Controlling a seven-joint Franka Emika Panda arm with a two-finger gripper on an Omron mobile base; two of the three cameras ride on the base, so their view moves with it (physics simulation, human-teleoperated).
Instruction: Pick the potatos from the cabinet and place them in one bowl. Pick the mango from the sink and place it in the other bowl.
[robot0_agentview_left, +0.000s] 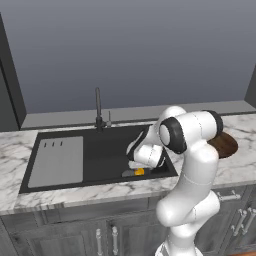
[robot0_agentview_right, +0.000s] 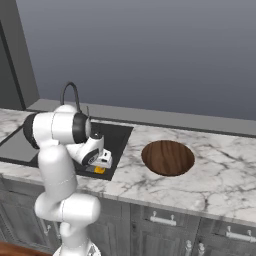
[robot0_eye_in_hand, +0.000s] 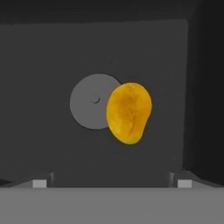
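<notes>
The mango (robot0_eye_in_hand: 129, 113), a smooth yellow-orange oval, lies on the black sink (robot0_agentview_left: 102, 152) floor beside the round grey drain (robot0_eye_in_hand: 89, 103). It shows as a small orange spot (robot0_agentview_left: 140, 172) under the hand, near the basin's front right corner (robot0_agentview_right: 100, 170). My gripper (robot0_eye_in_hand: 111, 183) is open and points down into the basin just above the mango, its fingertips (robot0_eye_in_hand: 39, 183) spread wide with nothing between them. The other bowl (robot0_agentview_right: 168, 157), dark reddish-brown, stands on the counter right of the sink and peeks out behind the arm (robot0_agentview_left: 226, 145). The potatos are out of view.
A thin dark faucet (robot0_agentview_left: 98, 107) rises behind the basin. The grey ribbed drainboard (robot0_agentview_left: 56, 161) fills the sink's left part. White marble counter (robot0_agentview_right: 220, 175) extends right of the bowl. Drawers with silver handles (robot0_agentview_right: 160, 220) run below. A dark tall panel (robot0_agentview_left: 10, 75) stands at the left.
</notes>
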